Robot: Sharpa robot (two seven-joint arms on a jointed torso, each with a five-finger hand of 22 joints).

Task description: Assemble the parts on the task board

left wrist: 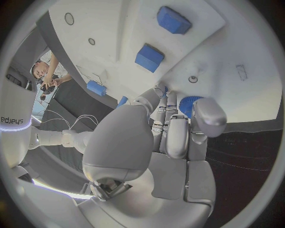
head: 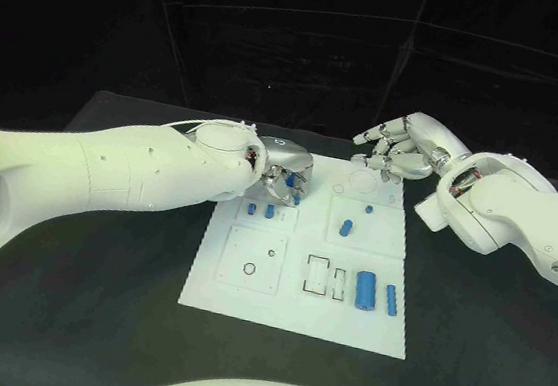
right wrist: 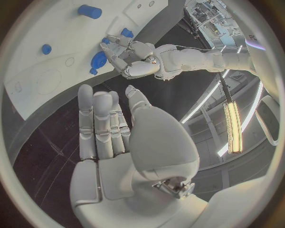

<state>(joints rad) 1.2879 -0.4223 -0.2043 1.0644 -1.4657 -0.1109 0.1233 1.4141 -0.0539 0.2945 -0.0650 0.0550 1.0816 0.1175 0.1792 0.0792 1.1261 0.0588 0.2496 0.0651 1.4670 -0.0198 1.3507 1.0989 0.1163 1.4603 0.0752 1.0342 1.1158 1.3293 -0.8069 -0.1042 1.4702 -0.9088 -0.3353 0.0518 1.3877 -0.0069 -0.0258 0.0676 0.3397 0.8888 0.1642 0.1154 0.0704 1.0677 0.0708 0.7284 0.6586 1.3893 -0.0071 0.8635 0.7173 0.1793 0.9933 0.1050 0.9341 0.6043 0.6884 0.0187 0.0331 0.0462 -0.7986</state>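
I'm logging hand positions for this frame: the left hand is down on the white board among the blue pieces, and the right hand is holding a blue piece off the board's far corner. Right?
Not quite. The right hand holds nothing; the right wrist view shows its fingers straight and bare. The left hand is indeed down on the white board among the blue pieces.
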